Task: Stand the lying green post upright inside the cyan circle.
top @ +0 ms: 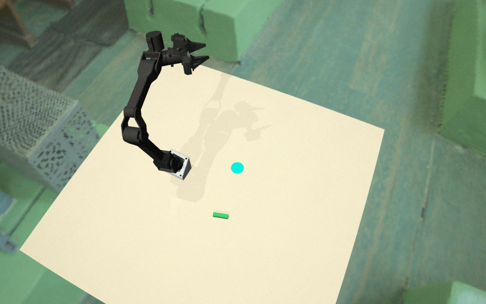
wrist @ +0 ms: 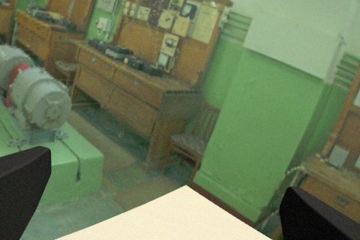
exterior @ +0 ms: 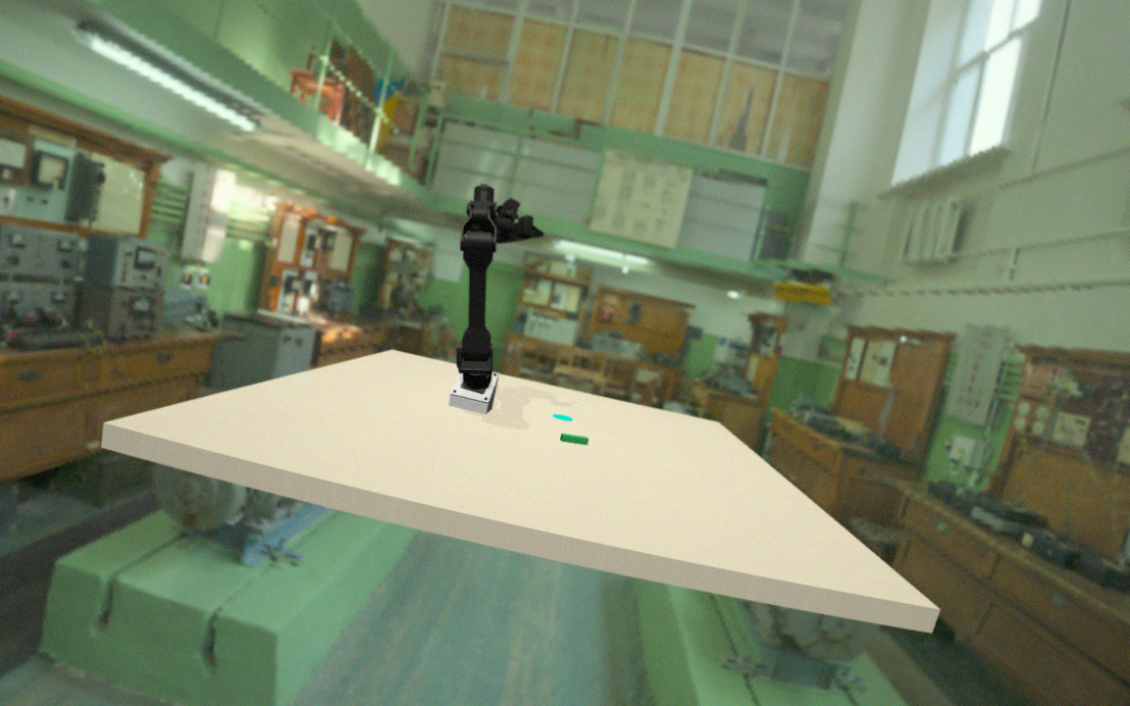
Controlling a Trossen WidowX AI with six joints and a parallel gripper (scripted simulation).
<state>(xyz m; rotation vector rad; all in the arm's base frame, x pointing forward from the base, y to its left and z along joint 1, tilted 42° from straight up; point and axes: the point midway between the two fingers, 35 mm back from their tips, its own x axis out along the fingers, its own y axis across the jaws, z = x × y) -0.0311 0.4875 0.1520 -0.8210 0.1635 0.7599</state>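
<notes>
From above, the green post [top: 220,215] [exterior: 574,438] lay flat on the tabletop [top: 293,242] [exterior: 498,491] [wrist: 176,217], near the cyan circle [top: 237,167] [exterior: 562,418] at its seven o'clock. From outside, the arm [exterior: 477,298] [top: 141,90] stood raised. At the wrist, the hand [wrist: 169,183] [top: 207,51] [exterior: 540,234] gaped wide, holding nothing.

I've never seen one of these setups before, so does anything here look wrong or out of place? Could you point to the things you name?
Nothing stands out as damaged or spilled. The green post [top: 220,215] [exterior: 574,438] lies on its side outside the cyan circle [top: 237,167] [exterior: 562,418], but that fits a job still to be done.
</notes>
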